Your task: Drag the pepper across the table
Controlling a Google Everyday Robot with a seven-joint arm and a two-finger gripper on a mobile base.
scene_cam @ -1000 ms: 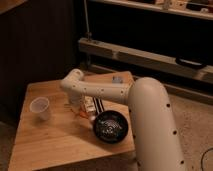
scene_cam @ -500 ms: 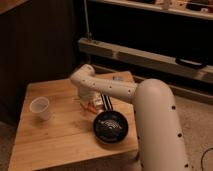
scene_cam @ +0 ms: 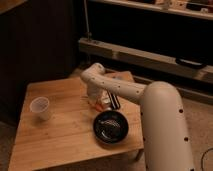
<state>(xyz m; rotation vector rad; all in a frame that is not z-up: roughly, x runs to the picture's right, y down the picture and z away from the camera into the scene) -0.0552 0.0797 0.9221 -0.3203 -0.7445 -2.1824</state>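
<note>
Gripper (scene_cam: 96, 101) is down at tabletop (scene_cam: 60, 135) centre, hidden behind the white arm (scene_cam: 120, 89), so I can't tell its state. Pepper (scene_cam: 100, 106) shows as an orange sliver right at the gripper, just at 11 o'clock of the black bowl (scene_cam: 110, 127). Clear cup (scene_cam: 40, 108) sits well apart at 9 o'clock; striped item (scene_cam: 114, 101) is just at 3 o'clock of the pepper.

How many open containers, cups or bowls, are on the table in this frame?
2. A white cup stands near the table's left edge; a black bowl sits near the front right. The arm hides the area behind the bowl, where the gripper reaches down, so another could be hidden.
</note>
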